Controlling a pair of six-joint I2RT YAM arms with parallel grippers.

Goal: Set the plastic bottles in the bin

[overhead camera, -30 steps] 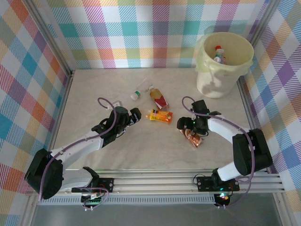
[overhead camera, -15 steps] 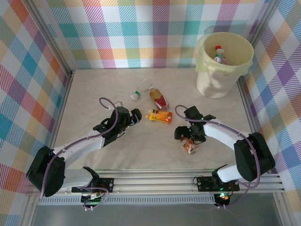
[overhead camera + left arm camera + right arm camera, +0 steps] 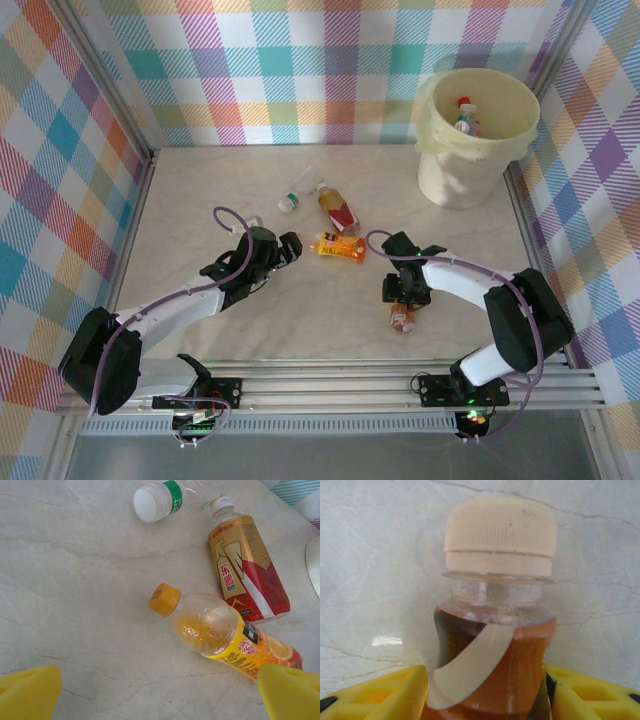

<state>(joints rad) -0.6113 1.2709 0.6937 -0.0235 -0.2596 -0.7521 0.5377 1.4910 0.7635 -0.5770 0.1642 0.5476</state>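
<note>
**Right gripper closing on a brown bottle, three more loose on the table**

On the pale marbled table [image 3: 190, 190], the left gripper [image 3: 287, 244] [image 3: 160, 692] hangs low with its yellow fingers [image 3: 30, 690] spread wide and nothing between them. Just beyond it lie three bottles. Farthest left is a clear plastic bottle with a green label and white cap [image 3: 290, 203] [image 3: 157, 500]. Beside it is a squarish amber bottle with a red-and-gold label [image 3: 338, 208] [image 3: 247, 570]. Nearest the gripper is a round orange-juice bottle with an orange cap and yellow label [image 3: 340, 246] [image 3: 220, 630]. Further right, the right gripper [image 3: 400, 292] [image 3: 485, 695] is closing on a small brown-tea bottle with a cream cap [image 3: 401, 316] [image 3: 495, 645], with a yellow finger at each side. In the far right corner stands the large cream-yellow round plastic bin [image 3: 450, 175], well apart from the loose bottles, with a few bottles [image 3: 465, 115] inside.
</note>
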